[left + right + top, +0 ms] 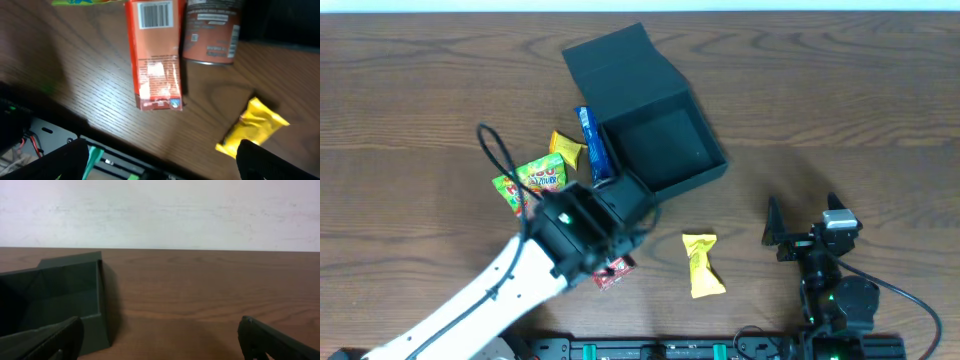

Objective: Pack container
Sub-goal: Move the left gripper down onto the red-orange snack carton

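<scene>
The left arm (490, 290) covers most of the red packet (616, 273); the container (60, 295) runs off the right wrist view's left edge.

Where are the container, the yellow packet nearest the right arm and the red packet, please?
container (665, 150): overhead view, bare inner floor.
yellow packet (702, 265): overhead view, middle of wrapper.
red packet (155, 55): left wrist view, middle of its back.

Dark wood-grain counter (840, 100) with a smooth, faintly shiny surface. The container (665, 150) is matt dark cardboard. The yellow packet (702, 265) is crinkled glossy film; the red packet (155, 55) is smooth printed film.
</scene>
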`<state>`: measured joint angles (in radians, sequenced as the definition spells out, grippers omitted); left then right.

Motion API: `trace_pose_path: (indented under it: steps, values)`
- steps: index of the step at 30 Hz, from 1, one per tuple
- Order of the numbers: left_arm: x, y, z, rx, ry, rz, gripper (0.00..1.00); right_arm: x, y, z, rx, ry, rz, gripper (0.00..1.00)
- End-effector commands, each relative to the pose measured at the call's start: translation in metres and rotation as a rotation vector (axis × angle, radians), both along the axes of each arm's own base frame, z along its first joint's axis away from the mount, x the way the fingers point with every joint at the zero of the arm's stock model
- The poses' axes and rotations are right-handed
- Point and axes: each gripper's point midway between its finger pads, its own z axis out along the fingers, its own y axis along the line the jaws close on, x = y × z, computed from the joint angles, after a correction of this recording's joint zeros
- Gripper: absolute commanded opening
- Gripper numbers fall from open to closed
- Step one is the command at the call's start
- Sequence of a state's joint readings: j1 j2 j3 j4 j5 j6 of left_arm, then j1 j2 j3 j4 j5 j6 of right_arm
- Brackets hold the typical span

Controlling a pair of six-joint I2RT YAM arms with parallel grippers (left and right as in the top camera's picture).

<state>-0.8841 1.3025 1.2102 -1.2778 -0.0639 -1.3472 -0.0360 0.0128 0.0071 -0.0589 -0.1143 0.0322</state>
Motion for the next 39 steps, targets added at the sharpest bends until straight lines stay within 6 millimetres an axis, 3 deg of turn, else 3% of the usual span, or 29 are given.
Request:
trace_pose_path:
  steps: [1, 8, 14, 18, 20, 27, 33, 39]
  values:
    - [0.003, 0.008, -0.004, 0.081, -0.108, 0.09, 0.95, 0.0, -0.004, -0.002, -0.011, 0.004, -0.017, 0.99]
    - [0.003, 0.009, -0.013, 0.144, -0.188, 0.03, 0.95, 0.0, -0.004, -0.002, -0.011, 0.004, -0.017, 0.99]
    - [-0.011, 0.019, -0.041, 0.133, -0.136, 0.224, 0.95, 0.0, -0.004, -0.002, -0.011, 0.004, -0.017, 0.99]
    - [-0.015, -0.003, -0.052, 0.008, -0.096, 0.245, 0.95, 0.0, -0.004, -0.002, -0.011, 0.004, -0.017, 0.99]
    - [-0.005, -0.017, -0.055, -0.064, -0.139, 0.209, 0.95, 0.0, -0.004, -0.002, -0.011, 0.004, -0.016, 0.99]
    - [0.003, 0.012, -0.074, 0.025, -0.145, 0.178, 0.95, 0.0, -0.004, -0.002, -0.011, 0.004, -0.017, 0.99]
    - [0.013, 0.005, -0.096, -0.02, -0.181, 0.119, 0.95, 0.0, -0.004, -0.002, -0.011, 0.004, -0.017, 0.99]
    - [0.018, 0.027, -0.114, 0.023, -0.181, 0.176, 0.96, 0.0, -0.004, -0.002, -0.011, 0.004, -0.017, 0.99]
